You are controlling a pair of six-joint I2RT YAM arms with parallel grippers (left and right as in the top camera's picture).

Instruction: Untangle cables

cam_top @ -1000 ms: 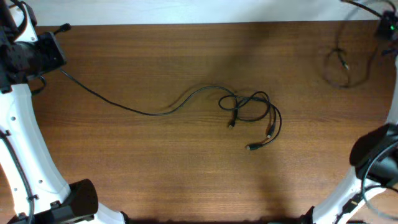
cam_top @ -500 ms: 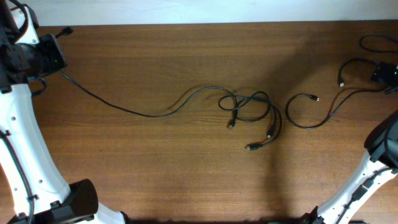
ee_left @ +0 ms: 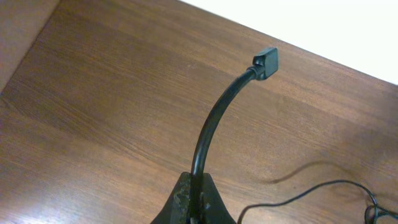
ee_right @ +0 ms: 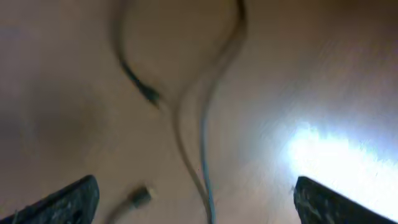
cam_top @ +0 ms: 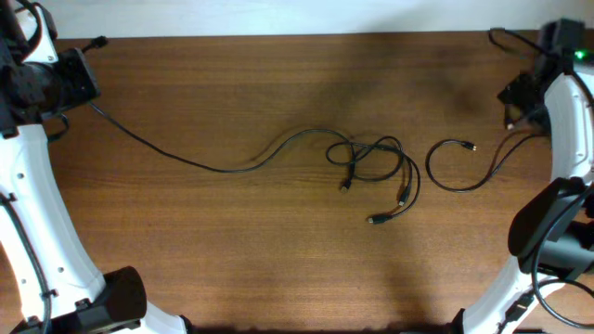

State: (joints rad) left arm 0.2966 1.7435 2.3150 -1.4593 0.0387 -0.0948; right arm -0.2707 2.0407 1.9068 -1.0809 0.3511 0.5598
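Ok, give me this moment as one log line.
left tool: shut on long cable near plug | right tool: open over loose cable | tangle: mid-table, knotted

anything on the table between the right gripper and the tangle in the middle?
Yes. A loose cable lies in a loop on the table, between the right gripper and the tangle. It sits apart from the tangle. Nothing else visible stands in that path.
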